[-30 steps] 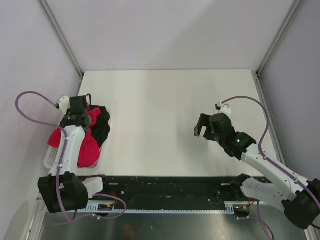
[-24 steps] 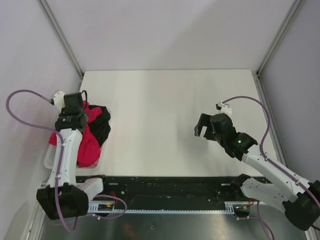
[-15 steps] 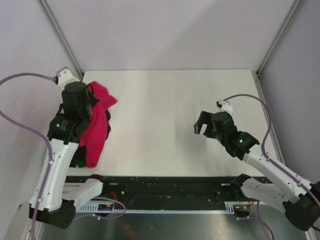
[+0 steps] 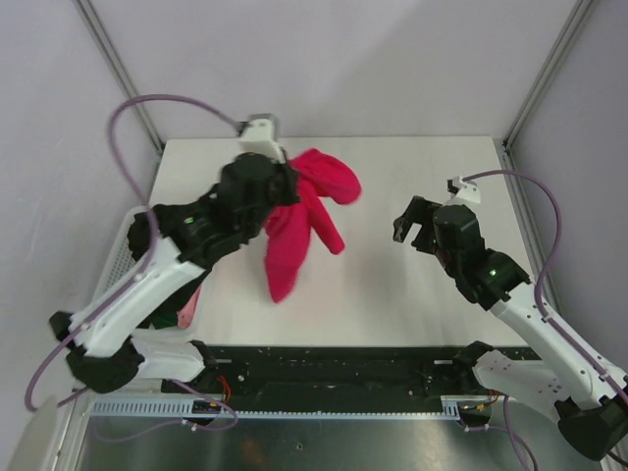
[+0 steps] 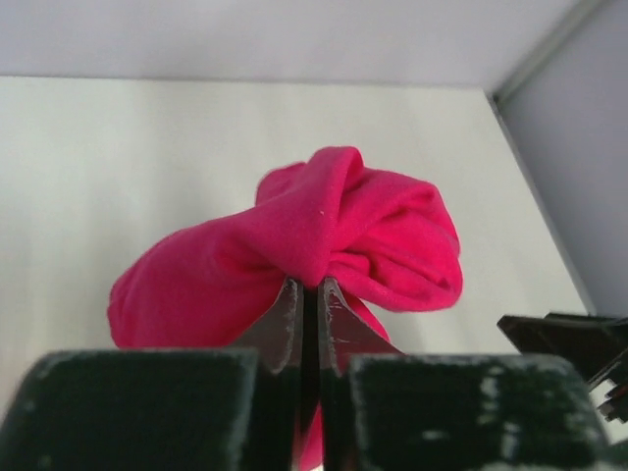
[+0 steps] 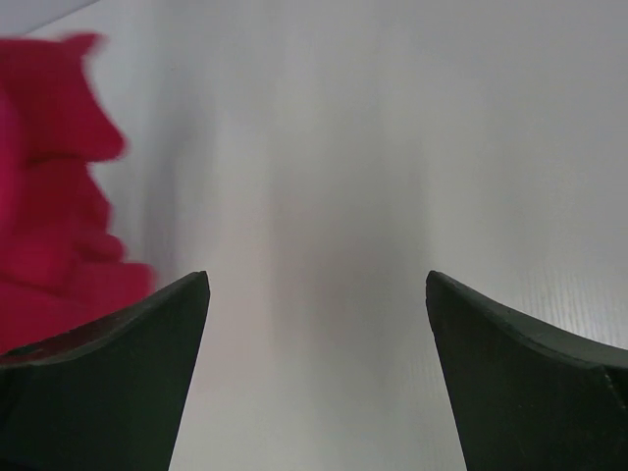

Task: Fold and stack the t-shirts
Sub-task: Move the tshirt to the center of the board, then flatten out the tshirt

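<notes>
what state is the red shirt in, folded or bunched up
Bunched up, not folded: the red t-shirt hangs crumpled from the left gripper, whose jaws are pinched shut on a knot of cloth.

Left arm (image 4: pixel 147 287) extended, jaws pinched shut; right arm (image 4: pixel 535 316) jaws wide.

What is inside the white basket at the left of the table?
Inside the basket only a strip of pale pink cloth and some dark cloth show. The left arm covers the rest.
</notes>
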### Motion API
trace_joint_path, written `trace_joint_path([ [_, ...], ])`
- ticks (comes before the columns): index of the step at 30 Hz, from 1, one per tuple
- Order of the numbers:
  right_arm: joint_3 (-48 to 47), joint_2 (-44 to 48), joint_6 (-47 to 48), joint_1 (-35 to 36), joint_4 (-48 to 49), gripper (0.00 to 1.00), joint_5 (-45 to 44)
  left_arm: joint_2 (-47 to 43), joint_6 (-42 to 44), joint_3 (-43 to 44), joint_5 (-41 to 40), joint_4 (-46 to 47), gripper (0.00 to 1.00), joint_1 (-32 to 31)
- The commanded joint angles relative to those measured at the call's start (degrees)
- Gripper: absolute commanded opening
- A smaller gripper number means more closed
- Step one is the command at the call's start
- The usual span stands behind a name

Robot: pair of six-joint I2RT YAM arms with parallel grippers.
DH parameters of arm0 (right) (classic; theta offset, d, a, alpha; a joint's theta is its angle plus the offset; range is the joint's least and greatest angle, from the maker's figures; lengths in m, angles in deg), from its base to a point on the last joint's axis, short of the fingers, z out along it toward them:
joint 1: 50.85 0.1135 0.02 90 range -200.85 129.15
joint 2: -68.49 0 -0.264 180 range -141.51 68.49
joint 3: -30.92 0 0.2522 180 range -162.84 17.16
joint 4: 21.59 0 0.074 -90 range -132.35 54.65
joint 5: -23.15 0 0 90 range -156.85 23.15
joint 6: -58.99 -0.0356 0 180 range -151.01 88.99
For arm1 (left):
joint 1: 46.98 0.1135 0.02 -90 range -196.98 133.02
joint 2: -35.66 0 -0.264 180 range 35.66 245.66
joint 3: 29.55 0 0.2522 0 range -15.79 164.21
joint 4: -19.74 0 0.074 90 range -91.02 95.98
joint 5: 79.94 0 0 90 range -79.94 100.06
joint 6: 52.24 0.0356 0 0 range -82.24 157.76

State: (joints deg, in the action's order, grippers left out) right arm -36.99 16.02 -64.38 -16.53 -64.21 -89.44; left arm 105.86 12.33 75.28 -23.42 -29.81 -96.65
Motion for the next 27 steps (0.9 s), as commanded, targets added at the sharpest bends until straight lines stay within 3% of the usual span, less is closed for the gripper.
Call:
trace_joint_path([
  [1, -2.51, 1.11, -0.72, -0.26, -3.24, 0.96, -3.03, 8.48, -0.62, -1.18, 9.26, 6.71, 0.23, -1.57],
  [4, -2.52, 0.28, -1.75, -0.25, -5.34, 0.95, -2.88, 13.62, 0.41, -1.38, 14.15, 7.13, 0.69, -1.34],
  [7, -2.54, -0.57, -3.07, 0.56, -8.13, 0.95, -3.17, 12.76, 0.08, -4.00, 15.37, 7.21, 0.88, 0.06],
  [13, -1.64, -5.28, -4.89, 6.13, -8.90, 0.93, -3.85, 2.58, -5.77, -18.81, 18.69, 7.25, 0.89, 6.91],
  [20, -1.57, -18.98, -10.58, 23.87, -0.97, 0.86, -5.23, -9.29, -11.96, -38.08, 19.21, 7.15, 0.86, 12.72],
  [27, -4.01, -33.61, -11.13, 32.18, 6.08, 0.77, -2.13, -17.36, -12.61, -44.75, 21.57, 7.13, 0.84, 19.56],
])
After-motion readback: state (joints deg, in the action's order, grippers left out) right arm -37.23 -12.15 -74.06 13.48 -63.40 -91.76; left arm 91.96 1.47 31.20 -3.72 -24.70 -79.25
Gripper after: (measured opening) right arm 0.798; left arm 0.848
